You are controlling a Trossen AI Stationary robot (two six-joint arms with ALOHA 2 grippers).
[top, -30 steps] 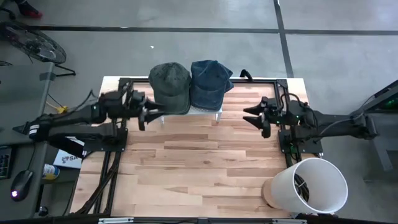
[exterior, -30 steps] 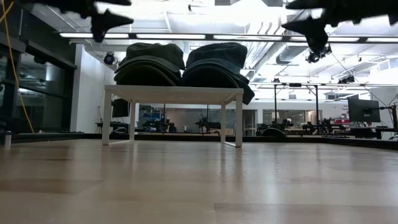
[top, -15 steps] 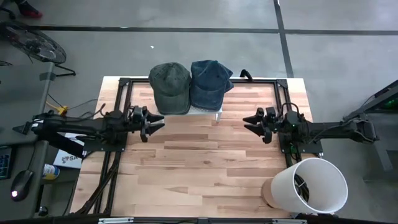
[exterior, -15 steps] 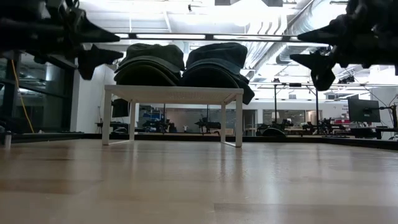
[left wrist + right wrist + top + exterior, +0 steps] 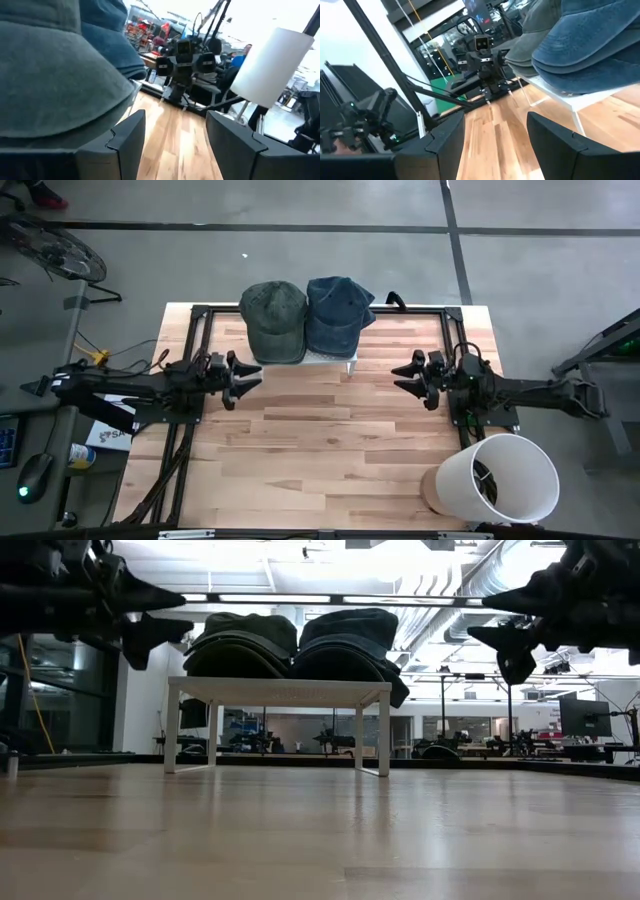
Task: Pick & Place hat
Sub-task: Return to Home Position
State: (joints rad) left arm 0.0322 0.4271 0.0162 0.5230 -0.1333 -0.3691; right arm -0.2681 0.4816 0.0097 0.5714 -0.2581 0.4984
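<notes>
Both piles of hats are up on the little white shelf at the far edge of the wooden table. The gray caps are on my left arm's side and the blue caps are pressed right up against them on my right arm's side. In the low view you can see each pile is a couple of caps deep, with the brims hanging over the shelf edge.

My left gripper is up off the table just beside the shelf's left end, pointing inward. Its fingers are about half open with nothing between them. The gray brim sits close ahead and off to one side of those fingers, not touching.

My right gripper mirrors it out past the shelf's right end, a bit farther off. Its fingers are also about half open and empty, and the blue caps are ahead of them and apart.

The two grippers face each other across the table. A white bucket stands at the near right corner, well away from the caps.
</notes>
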